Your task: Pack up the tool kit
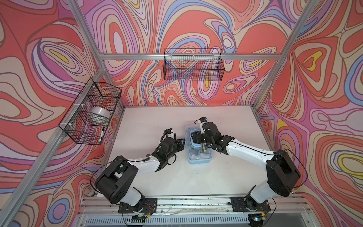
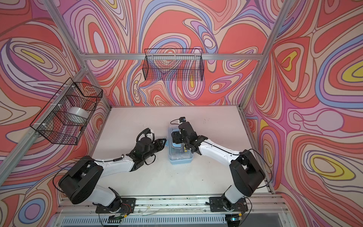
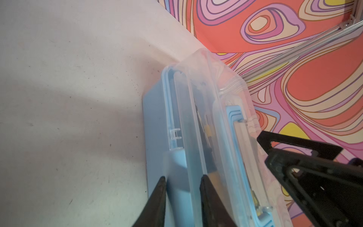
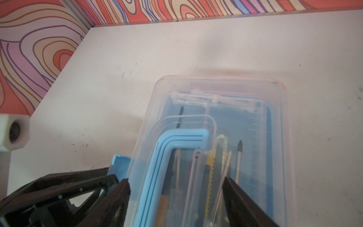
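**Lid down on the kit, both grippers at it**

The tool kit [image 1: 198, 157] [image 2: 179, 158] sits on the table [image 1: 157, 121] just right of centre in both top views, long side running up the frame, clear lid closed over the blue base.

The left gripper [image 1: 183, 140] [image 2: 165, 140] comes in from the left against the kit's left wall. In the left wrist view, low in the frame, its fingers [image 3: 163, 196] are only narrowly parted with the blue latch [image 3: 176, 163] between them [image 3: 183, 178]. I cannot tell whether they pinch it.

The right gripper [image 1: 194, 137] [image 2: 174, 137] hangs over the lid from the right. Its jaws are spread wide [image 4: 176, 180], one at the lid's edge and one over its middle, with the handle [image 4: 182, 137] lying flat between them and nothing gripped.

Through the lid show a knife [image 4: 211, 167] with a yellow slider and a screwdriver [image 4: 238, 157].
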`<move>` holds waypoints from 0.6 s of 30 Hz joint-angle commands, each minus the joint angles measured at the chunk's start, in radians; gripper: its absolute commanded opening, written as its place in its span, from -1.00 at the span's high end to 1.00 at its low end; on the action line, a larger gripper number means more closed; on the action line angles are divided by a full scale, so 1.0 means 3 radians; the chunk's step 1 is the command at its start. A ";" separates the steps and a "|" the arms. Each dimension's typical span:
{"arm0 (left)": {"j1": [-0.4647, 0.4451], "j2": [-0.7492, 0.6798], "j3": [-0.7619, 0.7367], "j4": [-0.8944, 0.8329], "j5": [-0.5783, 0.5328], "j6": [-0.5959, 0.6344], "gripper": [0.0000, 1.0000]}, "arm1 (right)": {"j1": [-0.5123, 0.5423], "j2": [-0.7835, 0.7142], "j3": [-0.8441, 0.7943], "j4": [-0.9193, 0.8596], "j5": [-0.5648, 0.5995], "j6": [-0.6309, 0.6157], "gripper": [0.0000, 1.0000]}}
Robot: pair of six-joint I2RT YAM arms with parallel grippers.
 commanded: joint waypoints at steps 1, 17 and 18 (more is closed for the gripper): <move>0.0001 -0.0010 0.0059 -0.0031 0.0057 -0.0032 0.37 | -0.0011 0.0031 -0.0134 -0.0447 -0.0011 0.0081 -0.56; 0.0001 -0.0052 0.0046 0.0004 0.0088 -0.0069 0.23 | -0.0012 0.0019 -0.0162 -0.0422 -0.0021 0.0078 -0.56; 0.0001 -0.0057 0.0037 0.0009 0.0085 -0.0066 0.22 | -0.0012 0.0018 -0.0167 -0.0422 -0.0023 0.0080 -0.56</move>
